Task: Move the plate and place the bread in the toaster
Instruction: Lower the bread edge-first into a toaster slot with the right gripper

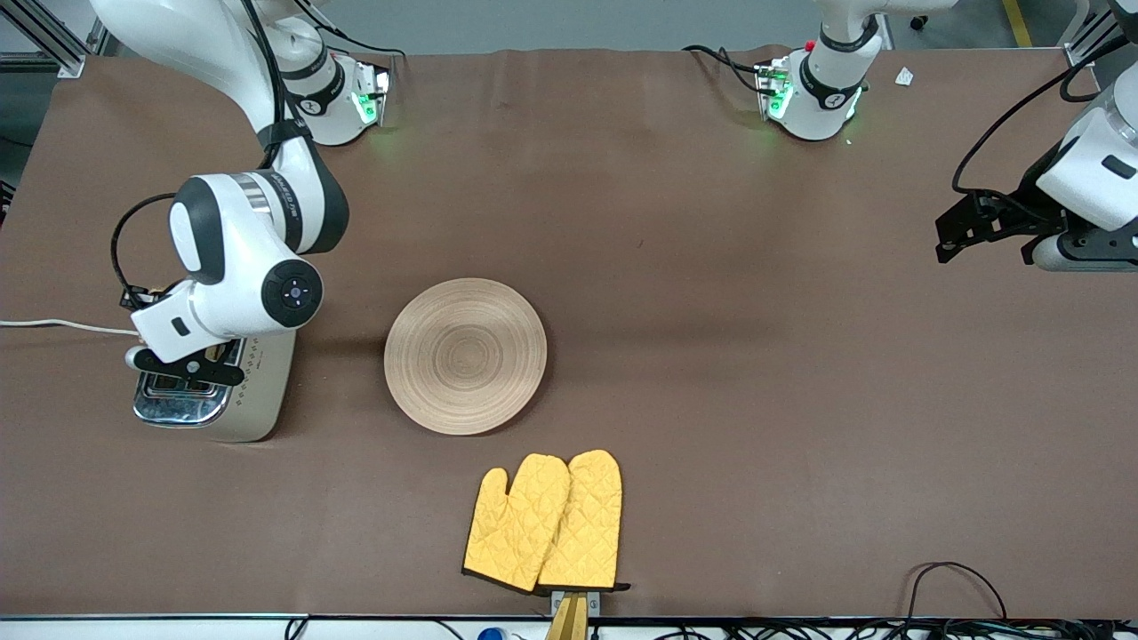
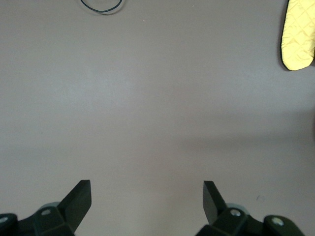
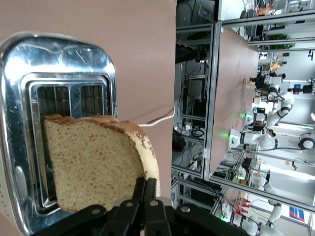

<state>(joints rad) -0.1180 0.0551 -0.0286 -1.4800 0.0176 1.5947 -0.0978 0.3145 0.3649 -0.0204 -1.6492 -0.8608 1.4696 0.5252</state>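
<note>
Yellow mitts [image 1: 544, 523], bread [image 3: 96, 164] between right fingers [image 3: 139, 189] over toaster [image 3: 59, 73]

A pair of yellow quilted oven mitts [image 1: 544, 522] lies flat on the brown table [image 1: 711, 356], well apart from both pincers. It lies nearer the front camera than either. A thin black cable loop [image 1: 956, 587] rests on the table's edge near that camera, toward the left arm's end.

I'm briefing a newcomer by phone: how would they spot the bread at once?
Find the toaster at the right arm's end of the table. The right hand is shut on the bread just over its chrome slots. It is the only food here, a speckled tan slice with darker crust; the plate lies bare.
</note>
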